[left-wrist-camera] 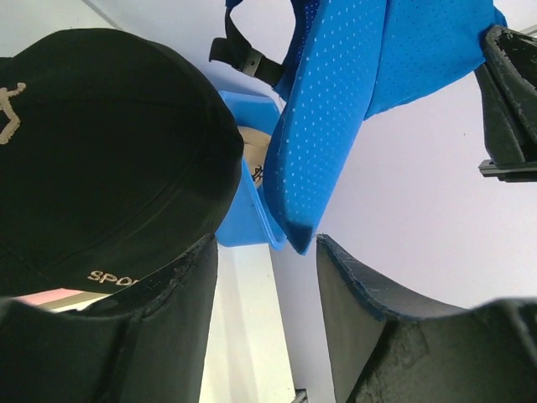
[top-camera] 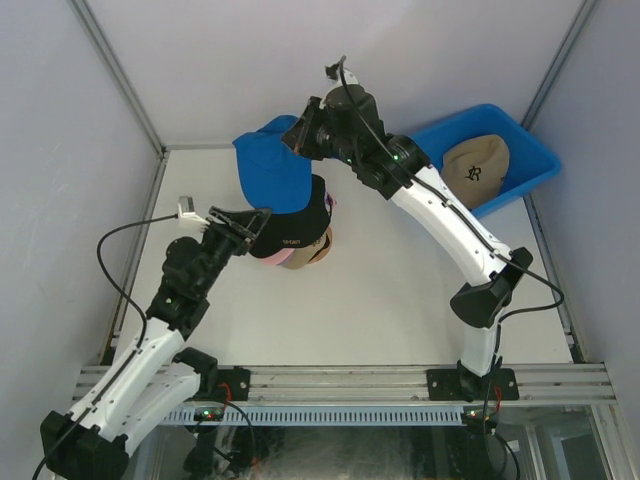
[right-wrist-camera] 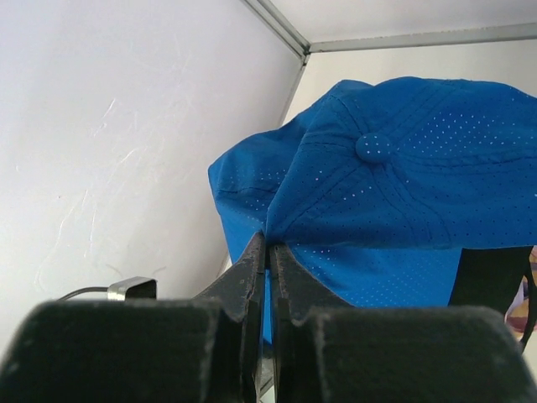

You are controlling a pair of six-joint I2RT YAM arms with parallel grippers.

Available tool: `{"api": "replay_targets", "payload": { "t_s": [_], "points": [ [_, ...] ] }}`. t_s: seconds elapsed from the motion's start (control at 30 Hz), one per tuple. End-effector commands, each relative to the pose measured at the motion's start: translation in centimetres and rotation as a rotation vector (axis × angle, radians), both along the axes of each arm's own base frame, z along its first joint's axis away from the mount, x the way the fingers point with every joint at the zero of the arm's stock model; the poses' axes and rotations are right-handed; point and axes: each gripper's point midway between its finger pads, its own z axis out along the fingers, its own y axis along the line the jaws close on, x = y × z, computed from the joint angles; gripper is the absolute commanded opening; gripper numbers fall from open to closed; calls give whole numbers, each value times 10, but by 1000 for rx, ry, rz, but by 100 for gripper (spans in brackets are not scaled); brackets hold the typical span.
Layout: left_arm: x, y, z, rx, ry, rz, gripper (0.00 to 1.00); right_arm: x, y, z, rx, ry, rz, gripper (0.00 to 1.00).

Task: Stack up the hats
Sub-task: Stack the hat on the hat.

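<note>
My right gripper [top-camera: 296,137] is shut on the blue hat [top-camera: 272,165] and holds it in the air above the stack; its jaws [right-wrist-camera: 268,243] pinch the blue fabric [right-wrist-camera: 394,176]. The black hat [top-camera: 297,226] with white lettering tops the stack, with a pink hat [top-camera: 268,256] and a tan one [top-camera: 312,254] showing under it. My left gripper [top-camera: 250,222] is open and empty beside the black hat's left edge; the black hat [left-wrist-camera: 101,159] and the hanging blue hat [left-wrist-camera: 336,109] show above it. Another tan hat [top-camera: 477,167] lies in the bin.
A blue plastic bin [top-camera: 535,160] stands at the back right, also seen in the left wrist view [left-wrist-camera: 247,222]. White walls with metal posts close the table at the back and sides.
</note>
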Motion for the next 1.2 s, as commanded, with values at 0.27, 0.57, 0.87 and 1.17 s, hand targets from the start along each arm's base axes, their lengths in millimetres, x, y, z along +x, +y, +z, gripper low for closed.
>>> {"api": "replay_targets", "payload": {
  "t_s": [0.27, 0.57, 0.87, 1.17],
  "points": [
    [13, -2, 51, -18, -155, 27, 56, -13, 7, 28, 49, -43, 18, 0],
    [17, -1, 61, 30, -193, 41, 53, -16, 5, 25, 37, -27, 43, 0],
    [19, 11, 73, 48, -227, 91, 21, -24, 0, 15, -1, -8, 76, 0],
    [18, 25, 79, -4, -245, 98, 0, -16, -38, 19, -24, -41, 19, 0]
  ]
}}
